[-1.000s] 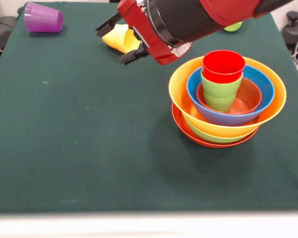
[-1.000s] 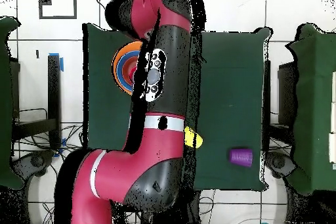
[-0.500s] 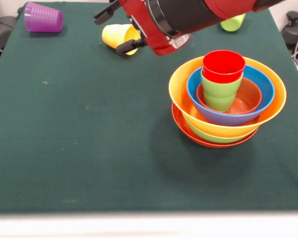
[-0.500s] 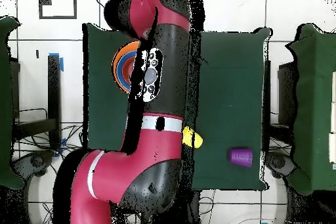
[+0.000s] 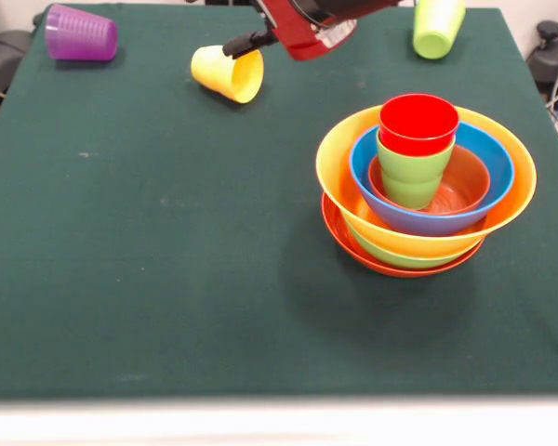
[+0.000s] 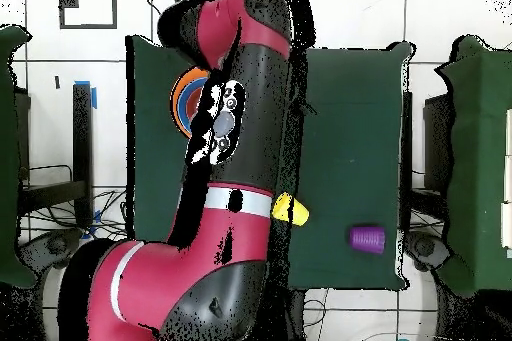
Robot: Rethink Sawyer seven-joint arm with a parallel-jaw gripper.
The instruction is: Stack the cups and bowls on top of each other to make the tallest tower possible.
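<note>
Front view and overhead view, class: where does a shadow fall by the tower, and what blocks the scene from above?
Front view: a soft shadow lies on the green table left of and in front of the tower, and the bowls show small glossy highlights. Overhead view: the arm covers most of the tower.

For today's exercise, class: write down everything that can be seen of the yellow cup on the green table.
The yellow cup is a small, smooth tumbler that looks like plastic, plain with no markings. It lies tipped on its side on the green table, open mouth turned toward the camera and to the right in the front view, its narrower base pointing up and left. It sits alone near the far edge, apart from the tower. The hand's dark tip hangs well above it, not touching it.
</note>
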